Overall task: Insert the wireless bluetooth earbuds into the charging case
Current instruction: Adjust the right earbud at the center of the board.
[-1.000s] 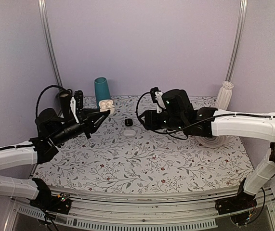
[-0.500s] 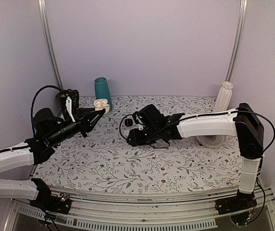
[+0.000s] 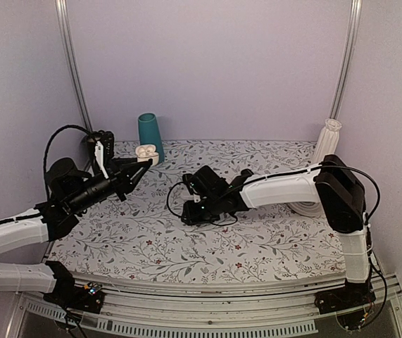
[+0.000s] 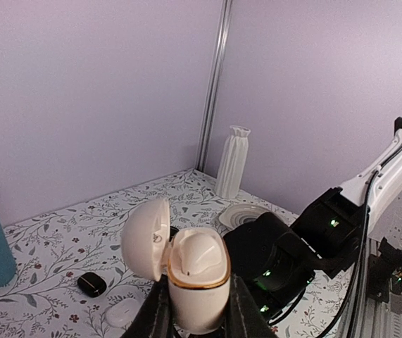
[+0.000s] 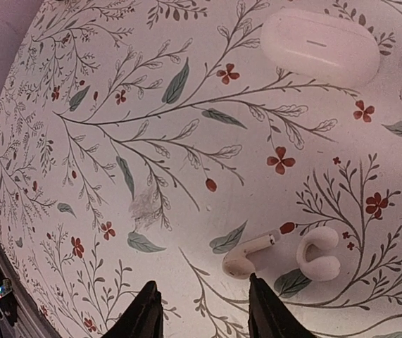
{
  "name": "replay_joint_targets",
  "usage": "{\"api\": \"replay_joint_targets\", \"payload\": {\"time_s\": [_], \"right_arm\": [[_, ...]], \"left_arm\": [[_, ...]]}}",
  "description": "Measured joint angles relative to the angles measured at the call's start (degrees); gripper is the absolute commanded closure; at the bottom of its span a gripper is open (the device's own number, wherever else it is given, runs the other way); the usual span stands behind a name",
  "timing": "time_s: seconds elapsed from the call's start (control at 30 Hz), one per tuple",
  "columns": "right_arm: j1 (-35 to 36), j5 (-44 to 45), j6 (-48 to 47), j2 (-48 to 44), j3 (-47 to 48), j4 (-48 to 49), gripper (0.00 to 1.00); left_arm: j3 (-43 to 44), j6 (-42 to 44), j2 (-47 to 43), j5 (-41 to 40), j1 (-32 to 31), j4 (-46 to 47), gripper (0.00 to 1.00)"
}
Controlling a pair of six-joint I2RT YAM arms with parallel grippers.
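My left gripper [image 4: 195,325] is shut on the charging case [image 4: 196,290] and holds it upright in the air with the lid [image 4: 146,238] swung open. One white earbud [image 4: 198,253] sits inside it. In the top view the case [image 3: 146,151] is at the back left, above the table. The other earbud [image 5: 247,256] lies on the floral table with its stem pointing right. My right gripper [image 5: 204,313] is open just above the table; the earbud is just ahead of its right finger [image 5: 265,304], not touching. In the top view my right gripper [image 3: 189,212] is low, mid-table.
A white C-shaped piece [image 5: 319,255] lies right beside the loose earbud. A closed white case [image 5: 320,46] and a small black case [image 4: 91,284] lie farther back. A teal cup [image 3: 149,132], a white vase [image 3: 327,139] and a ribbed plate [image 4: 243,213] stand along the back and right.
My right arm has swung left and dropped down to the table, over the loose earbud. My left gripper with the open case has shifted slightly left.
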Motion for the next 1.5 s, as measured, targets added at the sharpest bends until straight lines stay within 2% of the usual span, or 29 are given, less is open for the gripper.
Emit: {"api": "replay_joint_targets", "payload": {"time_s": [0.33,1.5], "right_arm": [[-0.1,0.3,-1.1,4.0,2.8,-1.6,0.57],[2.7,0.8,-0.6,4.9,2.8,-1.6,0.56]], "left_arm": [[0.0,0.0,0.0,0.0,0.1,-0.3,1.00],[0.0,0.0,-0.5,0.3,0.7,-1.1,1.00]]}}
